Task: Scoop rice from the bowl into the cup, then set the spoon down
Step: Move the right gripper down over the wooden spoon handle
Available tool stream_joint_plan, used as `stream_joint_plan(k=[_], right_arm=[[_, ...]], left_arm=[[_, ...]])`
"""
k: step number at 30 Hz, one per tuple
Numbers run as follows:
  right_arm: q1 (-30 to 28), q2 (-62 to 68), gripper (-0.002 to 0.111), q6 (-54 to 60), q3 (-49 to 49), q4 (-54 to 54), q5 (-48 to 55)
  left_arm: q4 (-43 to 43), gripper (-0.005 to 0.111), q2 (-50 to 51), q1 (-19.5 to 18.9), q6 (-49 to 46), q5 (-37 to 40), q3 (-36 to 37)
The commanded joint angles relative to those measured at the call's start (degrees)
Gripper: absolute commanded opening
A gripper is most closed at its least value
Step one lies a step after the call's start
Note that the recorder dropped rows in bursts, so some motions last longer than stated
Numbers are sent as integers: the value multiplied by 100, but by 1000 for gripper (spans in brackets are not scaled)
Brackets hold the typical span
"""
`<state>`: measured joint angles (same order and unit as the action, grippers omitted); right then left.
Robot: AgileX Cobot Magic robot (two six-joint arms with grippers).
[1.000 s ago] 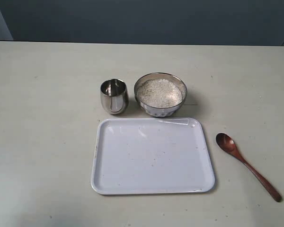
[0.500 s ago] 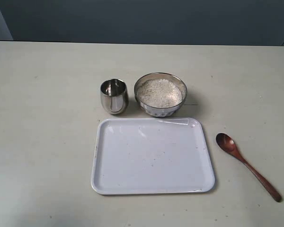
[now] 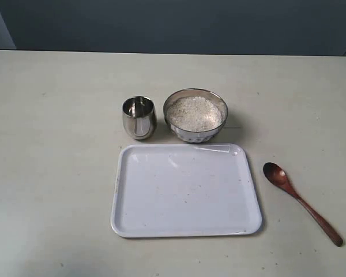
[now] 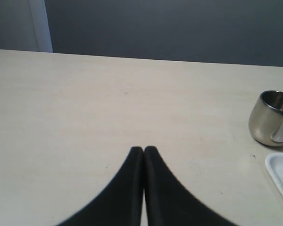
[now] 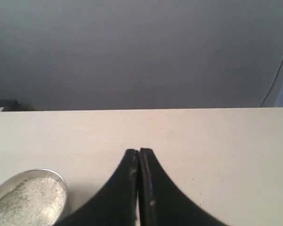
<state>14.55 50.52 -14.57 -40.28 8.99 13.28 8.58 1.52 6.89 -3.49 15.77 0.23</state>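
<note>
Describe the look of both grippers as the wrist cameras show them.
The left gripper and the right gripper look alike: each has two matte black jaws, broad at the base, curving in to slim rounded tips. The right one carries a few faint pale specks. No markings or cables show on either.

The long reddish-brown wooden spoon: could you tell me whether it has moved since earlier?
No. The reddish-brown wooden spoon keeps its spot right of the white rectangular tray.

Pale cream table against a dark grey-blue wall.
</note>
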Motion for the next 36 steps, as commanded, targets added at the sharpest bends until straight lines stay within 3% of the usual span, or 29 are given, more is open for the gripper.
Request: stream_joint_plan(k=[1, 6, 10, 14, 21, 23, 25, 26, 28, 36], right_arm=[[95, 564, -1, 208, -173, -77, 183], [412, -241, -1, 208, 1878, -409, -1868], [287, -912, -1, 208, 2444, -609, -1472], [258, -1031, -1, 208, 2368, -609, -1130], [258, -265, -1, 265, 1252, -374, 1061], [258, 300, 0, 733, 740, -313, 1693], [258, 810, 11, 1136, 256, -516, 2315], [258, 1096, 24, 1381, 80, -786, 2562], [258, 1530, 39, 1618, -7, -1027, 2815], [421, 2964, 41, 1656, -7, -1081, 3266]], left_arm=[[-32, 1, -152, 66, 37, -77, -23], [-32, 1, -152, 66, 37, -77, -23], [-32, 1, -152, 66, 37, -77, -23], [-32, 1, -152, 66, 37, -77, -23], [-32, 1, -152, 66, 37, -77, -23], [-32, 1, -152, 66, 37, -77, -23], [-32, 1, -152, 66, 37, -77, -23], [-32, 1, -152, 66, 37, -77, -23], [-32, 1, -152, 66, 37, -77, -23], [-32, 1, -152, 66, 37, -77, -23]])
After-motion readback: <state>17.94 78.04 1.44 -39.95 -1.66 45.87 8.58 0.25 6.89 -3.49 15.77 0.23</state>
